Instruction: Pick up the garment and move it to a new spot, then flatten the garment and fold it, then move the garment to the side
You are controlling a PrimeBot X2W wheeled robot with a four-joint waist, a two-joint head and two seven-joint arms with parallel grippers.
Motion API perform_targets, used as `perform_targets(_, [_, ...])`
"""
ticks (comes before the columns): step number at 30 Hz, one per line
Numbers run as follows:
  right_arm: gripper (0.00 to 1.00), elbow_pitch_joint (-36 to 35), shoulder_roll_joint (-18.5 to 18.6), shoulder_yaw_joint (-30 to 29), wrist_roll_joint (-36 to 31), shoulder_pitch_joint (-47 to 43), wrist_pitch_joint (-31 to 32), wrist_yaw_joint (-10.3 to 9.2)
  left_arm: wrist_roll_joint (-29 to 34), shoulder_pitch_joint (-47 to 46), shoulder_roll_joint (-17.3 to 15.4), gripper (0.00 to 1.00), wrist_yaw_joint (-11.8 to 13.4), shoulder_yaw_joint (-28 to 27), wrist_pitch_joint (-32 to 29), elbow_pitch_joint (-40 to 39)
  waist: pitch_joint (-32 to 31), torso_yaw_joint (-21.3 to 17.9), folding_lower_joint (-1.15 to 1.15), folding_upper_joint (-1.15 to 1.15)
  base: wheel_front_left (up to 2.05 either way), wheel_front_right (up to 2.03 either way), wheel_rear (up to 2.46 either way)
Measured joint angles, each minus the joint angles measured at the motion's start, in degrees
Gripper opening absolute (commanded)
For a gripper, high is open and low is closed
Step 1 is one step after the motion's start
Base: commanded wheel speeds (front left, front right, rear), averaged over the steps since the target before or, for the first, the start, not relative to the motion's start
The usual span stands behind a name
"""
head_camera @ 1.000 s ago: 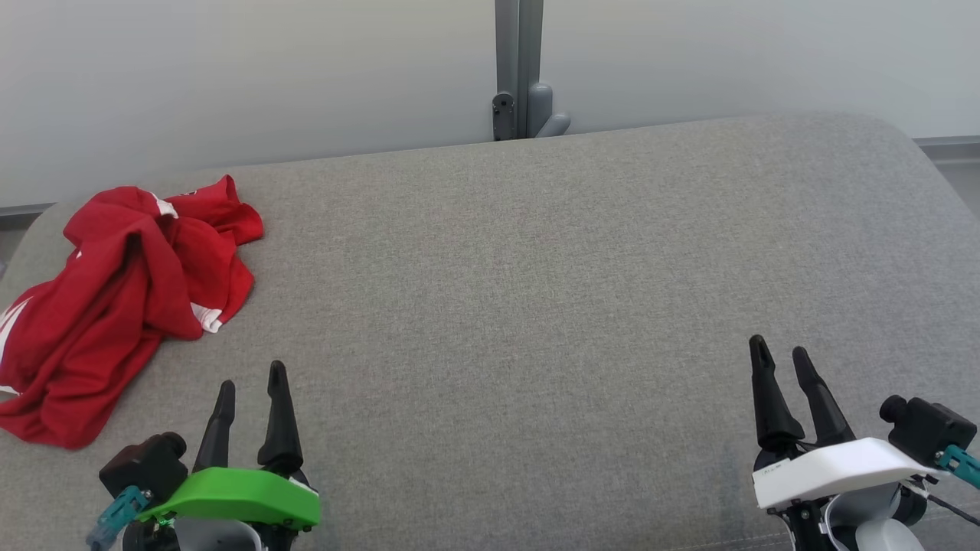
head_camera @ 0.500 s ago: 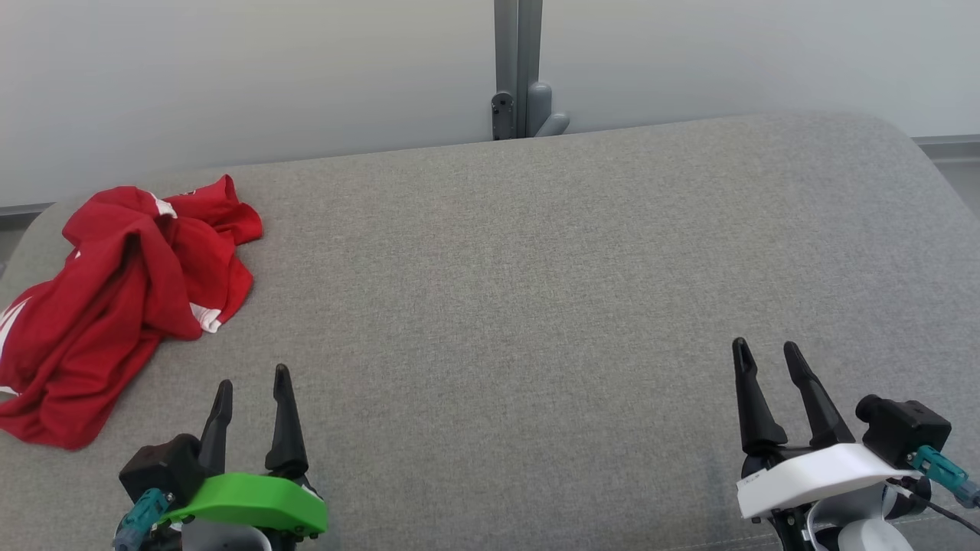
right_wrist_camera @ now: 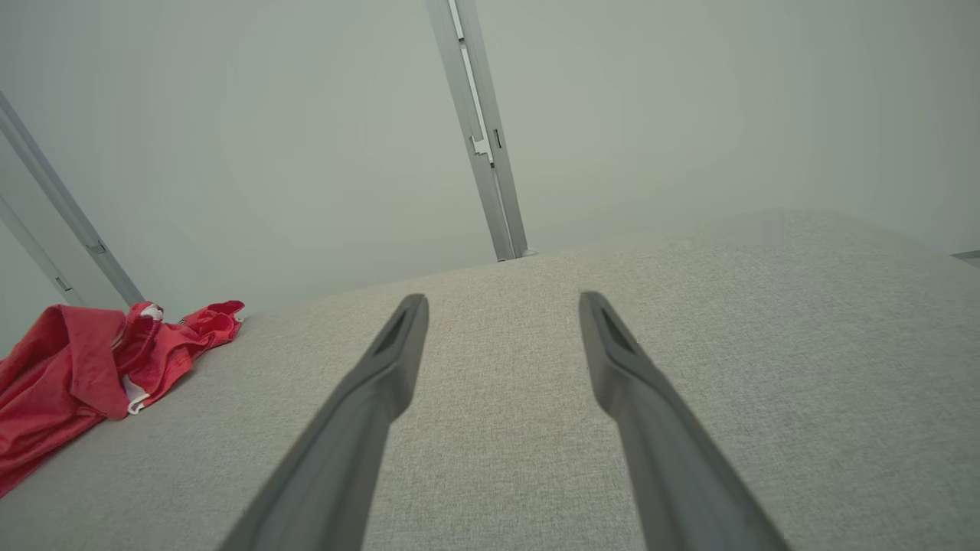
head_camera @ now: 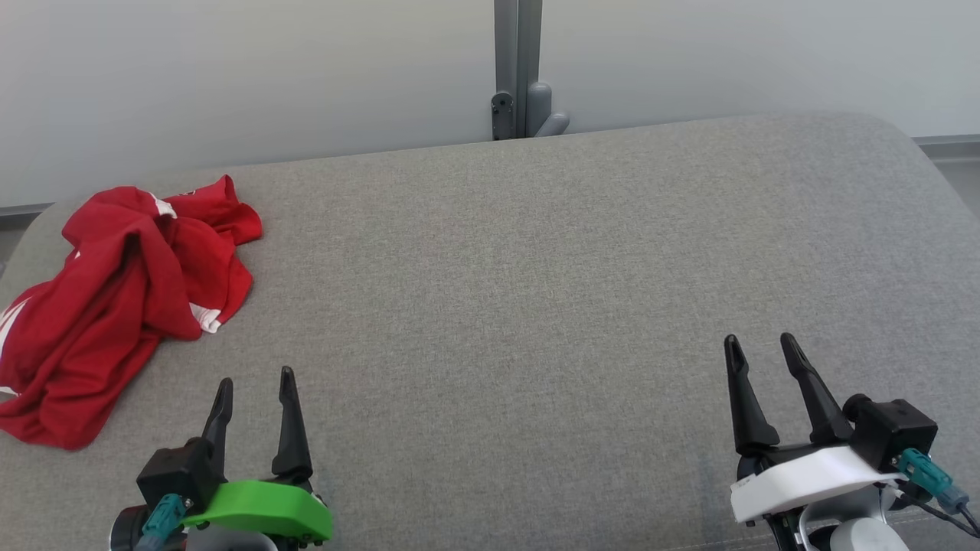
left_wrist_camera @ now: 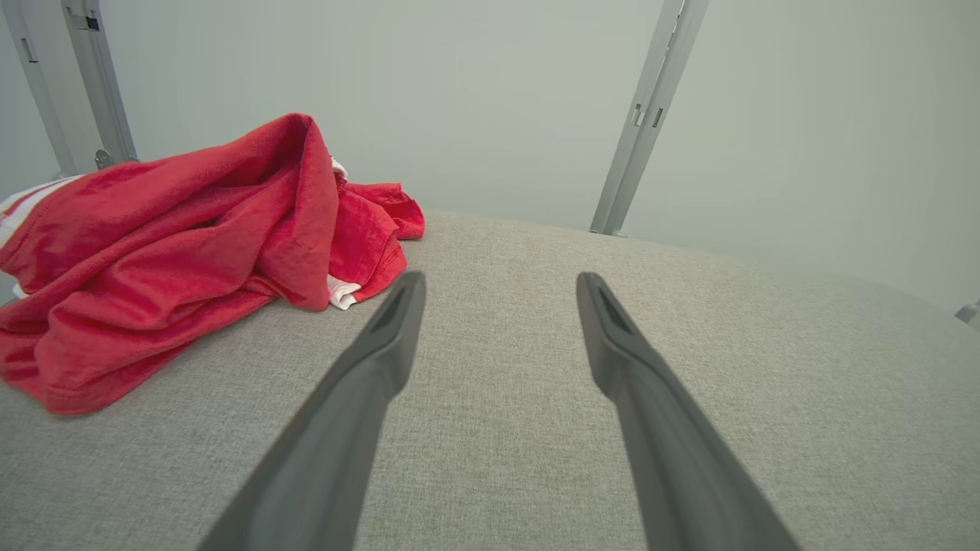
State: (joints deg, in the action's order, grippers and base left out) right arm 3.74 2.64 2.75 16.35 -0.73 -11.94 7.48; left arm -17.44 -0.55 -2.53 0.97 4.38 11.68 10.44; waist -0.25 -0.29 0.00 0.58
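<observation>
A crumpled red garment (head_camera: pixel 122 298) with white trim lies in a heap at the far left of the grey padded table (head_camera: pixel 536 291). In the left wrist view the garment (left_wrist_camera: pixel 168 245) sits ahead and to the left, and in the right wrist view the garment (right_wrist_camera: pixel 84 375) is at the far left. My left gripper (head_camera: pixel 255 381) hovers open near the front edge, just right of the heap and apart from it. At the lower right my right gripper (head_camera: pixel 759 348) is open too, with nothing between its fingers.
A pale wall runs behind the table, with a grey metal post (head_camera: pixel 518 69) and bracket at its back edge. The table's rounded edges fall away at the far left and the right.
Both grippers have shifted slightly: the left one slid down toward the front edge and a little right, the right one moved left. The garment has not moved.
</observation>
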Motion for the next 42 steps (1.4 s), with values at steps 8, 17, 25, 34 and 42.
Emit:
perform_targets(8, [1.0,-0.6,0.0,0.1,-3.5,-0.3,-0.9,0.0,2.8,0.2,0.0,1.0,-0.1,0.4,0.9,-0.2,-0.1,0.0,0.0,0.0,0.0,0.0,0.0])
perform_targets(17, [1.0,-1.0,0.1,0.3,-6.9,-0.7,-1.8,0.0,6.2,0.7,-0.1,1.0,-0.2,0.4,2.0,-0.3,-0.1,0.0,0.0,0.0,0.0,0.0,0.0])
perform_targets(25, [1.0,-0.9,0.1,0.4,-9.3,-1.1,-2.6,0.0,8.3,1.0,-0.1,1.0,-0.2,0.5,2.8,-0.2,-0.3,-0.1,0.0,0.0,0.0,0.0,0.0])
perform_targets(34, [1.0,-1.0,0.1,0.5,-11.1,-1.4,-3.1,0.0,10.0,1.4,-0.1,1.0,-0.3,0.6,3.4,0.0,-0.6,-0.1,0.0,0.0,0.0,0.0,0.0])
perform_targets(42, [1.0,-0.8,0.1,0.5,-11.1,-1.9,-3.1,0.0,8.6,1.9,-0.1,1.0,-0.7,0.4,3.4,0.5,-1.0,-0.1,0.0,0.0,0.0,0.0,0.0])
